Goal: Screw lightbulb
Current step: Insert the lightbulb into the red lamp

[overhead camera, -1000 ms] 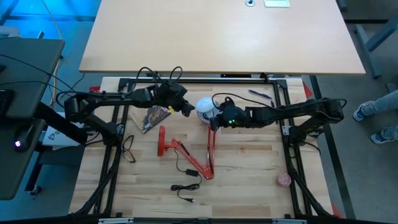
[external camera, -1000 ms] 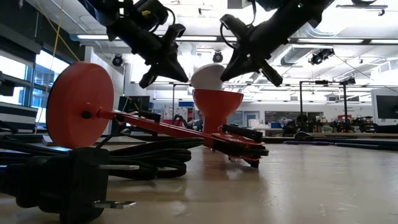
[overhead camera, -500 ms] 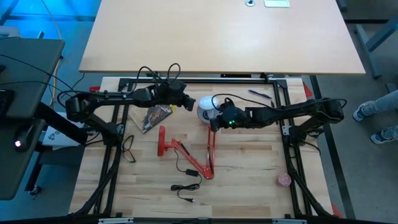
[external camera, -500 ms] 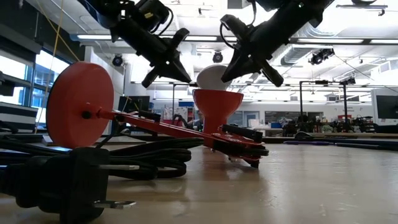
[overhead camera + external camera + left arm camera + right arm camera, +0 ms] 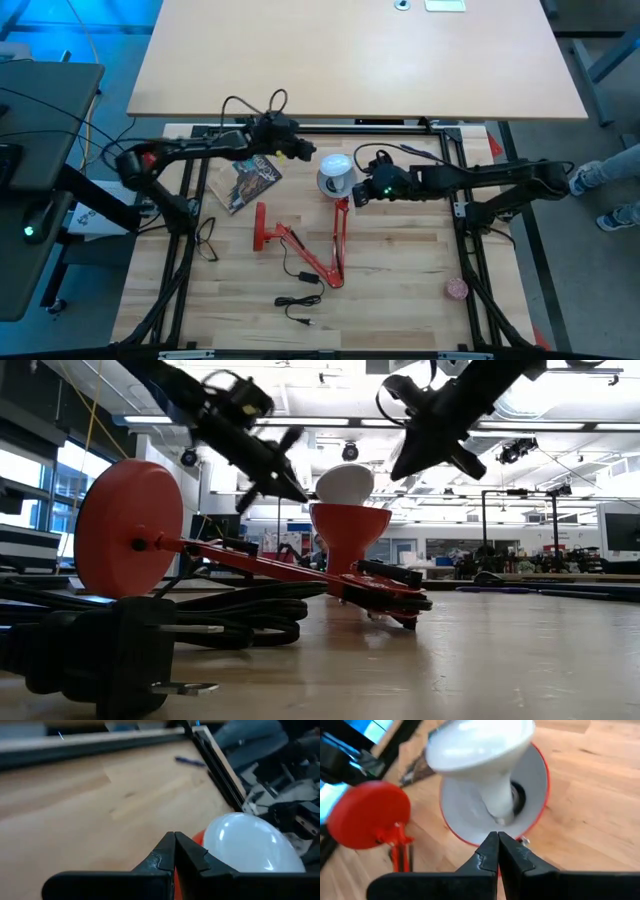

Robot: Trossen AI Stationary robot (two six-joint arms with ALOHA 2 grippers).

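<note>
White and rounded, the lightbulb (image 5: 333,166) sits neck-down in the lamp shade (image 5: 350,525), its dome sticking out above the red rim. Neither claw touches it. Reaching in from the left side of the table, the left gripper (image 5: 308,151) hangs just beside the bulb with its fingers pressed together and nothing between them. From the right side the right gripper (image 5: 358,196) stretches well above the wooden table (image 5: 400,270), its fingers likewise closed on nothing, near the shade's rim.

above lightbulb (image 5: 335,166): free | sides: jaws near (both closed) | front: cable (image 5: 297,305)
</note>
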